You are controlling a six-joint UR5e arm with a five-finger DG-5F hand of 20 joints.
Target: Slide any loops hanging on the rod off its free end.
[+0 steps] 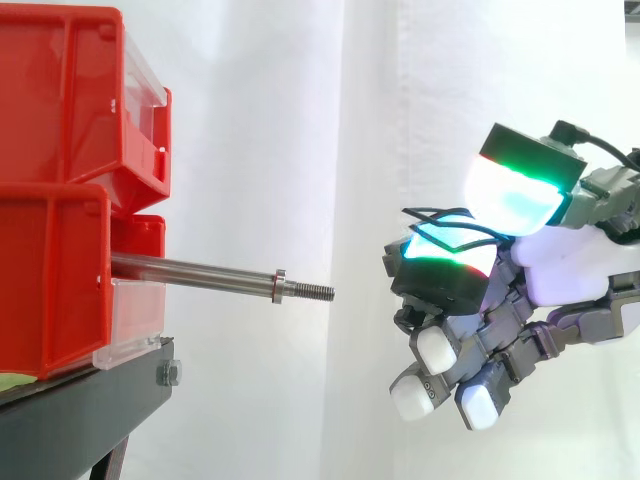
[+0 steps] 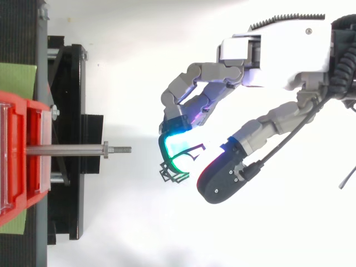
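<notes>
The robot hand (image 2: 272, 61) has grey segmented fingers (image 2: 192, 83), a white shell, and black-backed pads (image 1: 515, 195) glowing cyan-green, perhaps red-edged.

You're in a robot lab here, some kind of test rig; plain white curtain (image 1: 280, 120) hung as the backdrop; red plastic bins (image 1: 55, 100) stacked on a black stand (image 1: 90, 415); bare steel threaded rod (image 1: 190, 270) poking out level from them.
</notes>
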